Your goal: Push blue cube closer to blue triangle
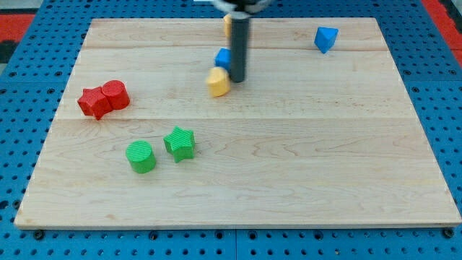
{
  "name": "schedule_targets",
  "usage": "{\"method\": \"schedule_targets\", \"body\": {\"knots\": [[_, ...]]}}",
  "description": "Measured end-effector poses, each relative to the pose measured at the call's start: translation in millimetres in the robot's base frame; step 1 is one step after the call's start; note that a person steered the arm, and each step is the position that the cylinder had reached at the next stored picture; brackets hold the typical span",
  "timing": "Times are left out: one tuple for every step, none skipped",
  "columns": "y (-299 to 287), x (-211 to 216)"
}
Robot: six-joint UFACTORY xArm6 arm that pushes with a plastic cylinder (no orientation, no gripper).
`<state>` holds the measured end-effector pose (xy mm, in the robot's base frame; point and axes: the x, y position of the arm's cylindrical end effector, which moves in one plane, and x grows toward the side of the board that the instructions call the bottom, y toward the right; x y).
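Nearest the view's bottom, the wooden board (238,202) lies bare across its lower right; a green cylinder (141,157) and a green star (180,143) sit just beside each other at lower left. Farther up, a red star (93,102) touches a red cylinder (115,94) near the left edge. At centre, a yellow block (218,82) sits just left of the rod's tip (237,79), which has no jaws. The blue cube (224,58) is pressed against the rod's left side, its facing unclear. An orange block (227,25) peeks out behind. The blue triangle (325,39) stands well apart, upper right, near the top edge, with bare wood between.
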<state>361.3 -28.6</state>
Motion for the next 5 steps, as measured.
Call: {"method": "schedule_targets", "body": {"knots": [[-25, -7], [-46, -36], [27, -48], [127, -48], [150, -51]]}}
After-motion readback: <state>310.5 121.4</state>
